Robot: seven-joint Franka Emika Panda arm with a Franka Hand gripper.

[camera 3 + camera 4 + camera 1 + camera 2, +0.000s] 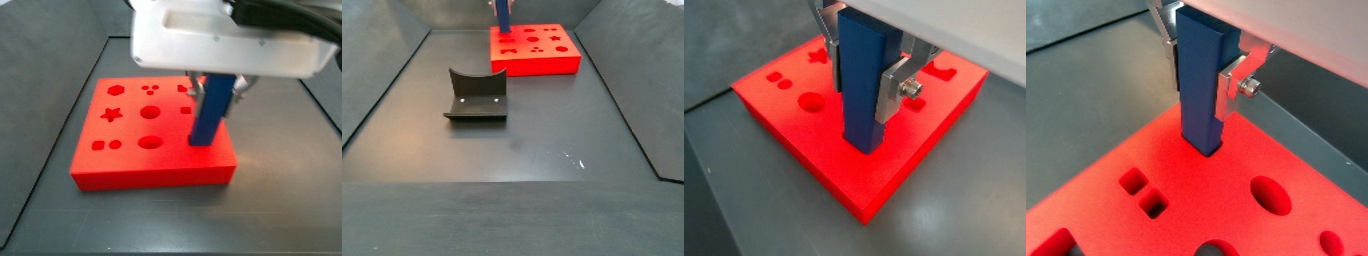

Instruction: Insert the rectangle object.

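With the end effector (871,80) clamped on the upright blue bar (865,85), whose lower end sits in the red block (844,150), press straight down, avoiding tilt.

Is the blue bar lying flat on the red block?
No, the blue bar stands upright with its lower end in the red block, and the gripper fingers hold its sides.

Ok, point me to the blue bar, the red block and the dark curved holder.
blue bar (865,85): wrist view, on its front face, between the fingers of the hand (866,62).
red block (150,171): side view, on its front wall.
dark curved holder (476,95): side view, on its curved back wall.
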